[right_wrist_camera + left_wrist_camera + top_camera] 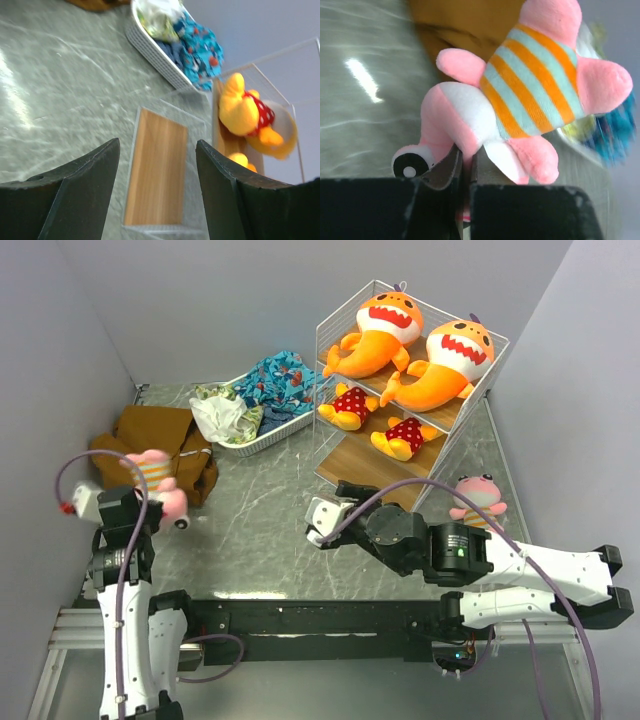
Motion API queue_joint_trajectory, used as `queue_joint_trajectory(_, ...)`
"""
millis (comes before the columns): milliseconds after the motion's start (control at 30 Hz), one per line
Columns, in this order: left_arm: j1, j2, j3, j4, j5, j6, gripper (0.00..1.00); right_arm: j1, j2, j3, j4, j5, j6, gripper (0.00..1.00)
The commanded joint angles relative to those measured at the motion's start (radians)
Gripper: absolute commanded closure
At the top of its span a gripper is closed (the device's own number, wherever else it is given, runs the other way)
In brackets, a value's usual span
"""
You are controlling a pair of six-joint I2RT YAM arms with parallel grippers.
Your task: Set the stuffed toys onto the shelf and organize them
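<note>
Pink striped plush (530,85), item one: pinched between the fingers of the left gripper (465,162), whose jaws are closed tight on the fabric. It is at the near left, beside the brown cloth (160,440).

Right gripper (157,150): jaws parted to a middling width, holding nothing and touching nothing. It faces the bottom plank of the shelf (360,465).

Shelf, far right:
- Top tier: two orange shark plushes (385,335) lying side by side.
- Middle tier: two yellow-headed dolls (348,405) in red polka-dot dresses.

Second pink striped plush (478,498): on the table (260,530), just near of the shelf, behind the right arm.

White oval basket (272,436), far centre, just left of the shelf: holds blue patterned clothes (280,380) and a green-and-white bundle (225,415).

Left arm: rises upright from its base at the near left.

Right arm: is held well above the table, reaching from the near right leftward, with its gripper at mid-table.
</note>
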Motion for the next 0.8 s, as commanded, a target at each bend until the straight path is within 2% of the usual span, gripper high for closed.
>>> queue_joint_trajectory(0,0.001,-0.02,-0.089,0.367,0.671,0.283,0.99,0.008,-0.055,-0.036,0.123,-0.184,-0.009,0.3)
queue_joint_trajectory(133,-0.01,0.015,-0.173,0.562,1.001,0.245,0.99,0.007,-0.091,-0.085,0.188,-0.278,-0.031,0.3)
queue_joint_trajectory(300,-0.051,0.029,-0.167,0.589,1.17,0.326,0.99,0.004,-0.101,-0.06,0.169,-0.393,-0.07,0.29)
queue_joint_trajectory(367,-0.082,0.029,-0.179,0.651,1.27,0.316,0.99,-0.001,-0.1,-0.042,0.143,-0.453,-0.096,0.29)
queue_joint_trajectory(567,-0.218,0.055,-0.17,0.708,1.332,0.341,0.99,-0.07,-0.069,0.036,0.03,-0.595,-0.19,0.28)
queue_joint_trajectory(767,-0.435,0.141,-0.119,0.67,1.283,0.447,0.99,-0.122,-0.052,0.065,-0.077,-0.596,-0.34,0.28)
